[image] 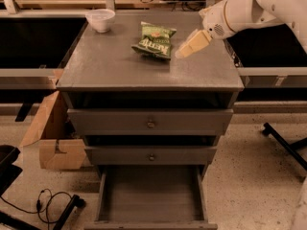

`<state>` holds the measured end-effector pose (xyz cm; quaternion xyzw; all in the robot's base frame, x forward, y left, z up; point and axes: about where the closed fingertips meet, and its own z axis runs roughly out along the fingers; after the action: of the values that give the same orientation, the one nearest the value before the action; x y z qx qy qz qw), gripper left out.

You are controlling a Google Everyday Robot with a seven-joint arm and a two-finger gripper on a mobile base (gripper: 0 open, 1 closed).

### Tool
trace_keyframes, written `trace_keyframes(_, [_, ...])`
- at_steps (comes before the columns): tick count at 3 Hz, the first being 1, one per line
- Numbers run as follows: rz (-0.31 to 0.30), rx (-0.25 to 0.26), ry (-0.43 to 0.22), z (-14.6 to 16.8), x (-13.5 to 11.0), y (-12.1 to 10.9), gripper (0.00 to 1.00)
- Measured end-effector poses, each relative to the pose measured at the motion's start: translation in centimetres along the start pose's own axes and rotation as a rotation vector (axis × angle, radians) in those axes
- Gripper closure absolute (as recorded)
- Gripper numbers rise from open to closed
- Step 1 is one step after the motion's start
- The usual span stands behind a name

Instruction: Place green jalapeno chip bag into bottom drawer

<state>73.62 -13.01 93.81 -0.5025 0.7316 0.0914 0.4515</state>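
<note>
The green jalapeno chip bag (155, 40) lies flat on the grey cabinet top (110, 66), back of centre, label side up. My gripper (184, 50) reaches in from the upper right on the white arm, hanging just above the top, a short way right of the bag and apart from it. Its pale fingers (194, 43) are wide open with nothing between them. The bottom drawer (151, 195) is pulled out at the foot of the cabinet, a shallow grey tray with a bare floor.
A white bowl (100, 19) stands at the top's back left corner. Two upper drawers (150, 123) with round knobs are closed. An open cardboard box (52, 138) sits left of the cabinet, cables (48, 202) on the floor, a black chair leg (285, 145) at the right.
</note>
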Motion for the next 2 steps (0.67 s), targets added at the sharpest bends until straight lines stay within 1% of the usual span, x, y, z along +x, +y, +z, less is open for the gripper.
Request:
trace_keyframes(1, [-0.010,-0.024,-0.121,6.2,-2.1,-1.2,0.00])
trace_keyframes(2, [-0.014,-0.066,-0.161,12.9,-3.0,-1.9,0.00])
